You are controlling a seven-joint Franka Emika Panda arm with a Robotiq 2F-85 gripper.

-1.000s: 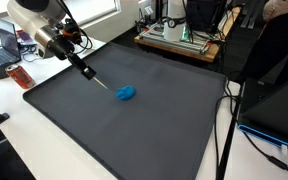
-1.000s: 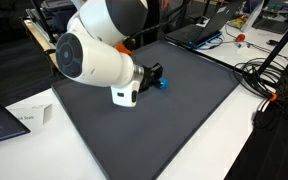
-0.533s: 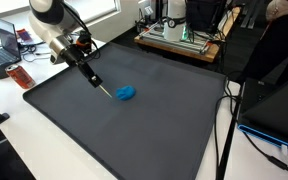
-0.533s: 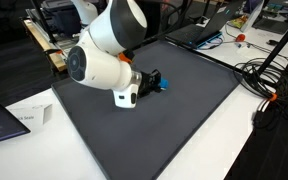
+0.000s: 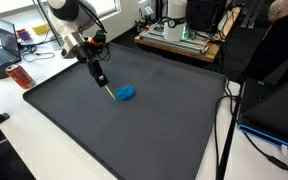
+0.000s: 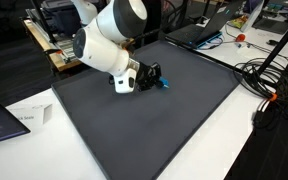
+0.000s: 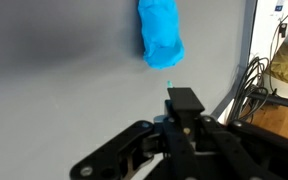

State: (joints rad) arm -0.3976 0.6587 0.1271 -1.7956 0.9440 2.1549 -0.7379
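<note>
**Even daylight, soft shadows, dark foreground at the wrist**

Bright, diffuse light is seen across the grey mat [image 5: 134, 120] in both exterior views, and daylight is let in through the window [image 5: 4, 12] at the top edge. Only a faint, soft-edged shadow is cast beneath the arm [image 5: 79, 25]. Its white shell [image 6: 104, 45] is rendered bright, without harsh glare. In the wrist view the mat is paled to a flat grey. The blue cloth [image 7: 160, 35] is shown fairly sharp there, while the gripper [image 7: 184, 98] is shown dark and slightly blurred. Fine detail is lost to coarse resolution throughout.
</note>
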